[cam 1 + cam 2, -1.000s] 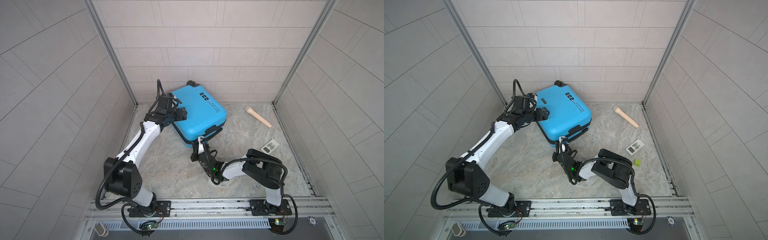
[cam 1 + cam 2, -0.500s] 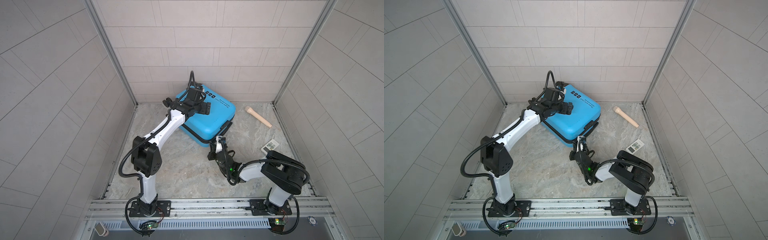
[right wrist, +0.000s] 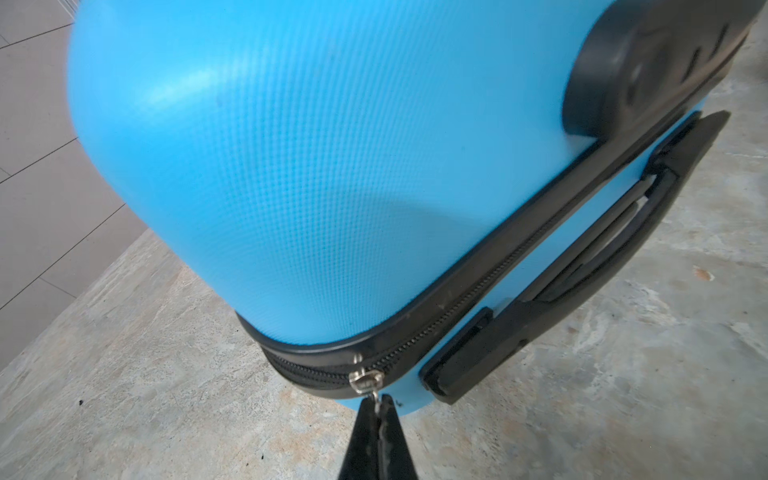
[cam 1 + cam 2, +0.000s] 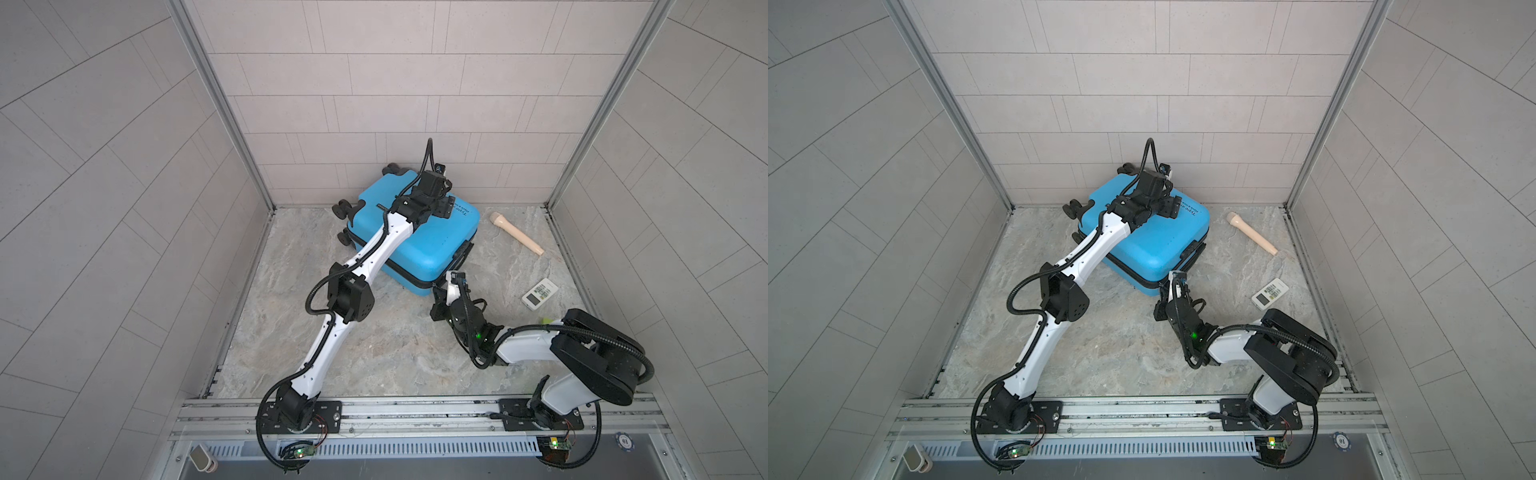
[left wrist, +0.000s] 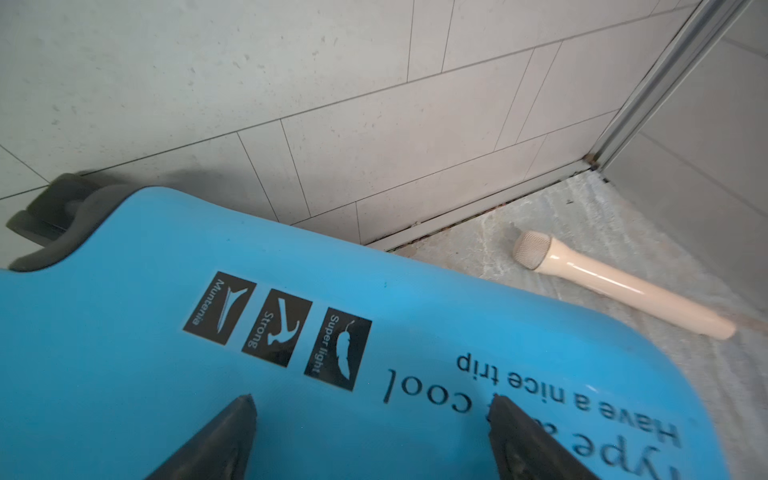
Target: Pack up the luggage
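Microphone (image 4: 516,232), remote (image 4: 539,294) beside flat blue luggage (image 4: 419,245); left end effector (image 5: 370,400) released above it; right end effector (image 3: 380,401) pinching zipper pull (image 3: 365,382).

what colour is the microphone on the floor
Beige all over, mesh head included; the left wrist view shows the microphone best.

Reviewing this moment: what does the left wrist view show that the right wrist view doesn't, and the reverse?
Left wrist only: the luggage seen on its printed face, with three black icons and lettering, a black wheel, a beige microphone lying near the back wall, and the left gripper with jaws open over that face.
Right wrist only: the black zipper, the carry handle, and the right gripper with jaws shut on the zipper pull.
Both: the blue shell and the marbled floor.
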`<state>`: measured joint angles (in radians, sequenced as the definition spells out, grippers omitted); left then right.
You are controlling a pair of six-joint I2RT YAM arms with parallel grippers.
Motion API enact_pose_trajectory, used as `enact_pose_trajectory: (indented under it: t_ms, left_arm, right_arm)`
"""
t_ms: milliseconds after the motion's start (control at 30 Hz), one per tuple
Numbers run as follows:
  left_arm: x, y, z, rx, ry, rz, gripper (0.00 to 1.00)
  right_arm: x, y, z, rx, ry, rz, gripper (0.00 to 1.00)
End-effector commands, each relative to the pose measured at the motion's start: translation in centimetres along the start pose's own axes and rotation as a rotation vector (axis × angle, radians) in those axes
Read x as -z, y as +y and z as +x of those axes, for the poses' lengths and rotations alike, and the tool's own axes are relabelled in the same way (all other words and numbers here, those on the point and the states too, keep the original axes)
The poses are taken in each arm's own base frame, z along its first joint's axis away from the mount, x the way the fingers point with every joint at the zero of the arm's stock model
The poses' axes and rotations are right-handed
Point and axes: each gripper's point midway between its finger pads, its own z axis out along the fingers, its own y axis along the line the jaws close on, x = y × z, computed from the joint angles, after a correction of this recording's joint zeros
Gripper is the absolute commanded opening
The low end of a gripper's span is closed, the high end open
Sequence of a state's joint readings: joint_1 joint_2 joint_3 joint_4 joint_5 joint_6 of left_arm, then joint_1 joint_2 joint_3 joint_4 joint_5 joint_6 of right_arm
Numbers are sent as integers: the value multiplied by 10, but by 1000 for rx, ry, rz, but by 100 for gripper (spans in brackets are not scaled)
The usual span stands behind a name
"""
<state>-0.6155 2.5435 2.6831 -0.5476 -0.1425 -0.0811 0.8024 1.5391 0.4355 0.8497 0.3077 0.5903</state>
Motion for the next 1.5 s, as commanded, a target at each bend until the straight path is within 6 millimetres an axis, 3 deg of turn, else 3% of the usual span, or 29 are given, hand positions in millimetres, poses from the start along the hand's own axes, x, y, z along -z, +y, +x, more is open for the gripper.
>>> enact_pose_trajectory:
  t_ms: [0,133,300,433,633,900,1100,1333,1467]
  left_arm:
    - [-16,8,15,-40,21,-45,94]
    - [-22,14,50,-75,137,-72,94]
    - [-12,22,109,-62,339,-96,93]
    - [0,26,126,-34,370,-97,92]
    - [1,35,159,-12,482,-105,87]
    - [-2,51,175,28,518,-121,84]
    - [-7,62,181,52,535,-127,84]
    - [-11,69,189,61,554,-133,84]
    - [-15,73,189,68,556,-136,84]
  right_arm:
    - [-7,-35,35,64,141,99,0]
    - [-11,-37,33,54,148,87,0]
    - [-15,-43,30,48,152,77,0]
    - [-22,-57,28,25,167,100,0]
    - [-31,-80,6,1,142,144,0]
    - [-43,-107,-13,-9,141,206,0]
    - [-68,-110,-26,-1,191,175,0]
    - [-89,-129,-41,-42,188,166,0]
    - [-105,-128,-53,-58,189,114,0]
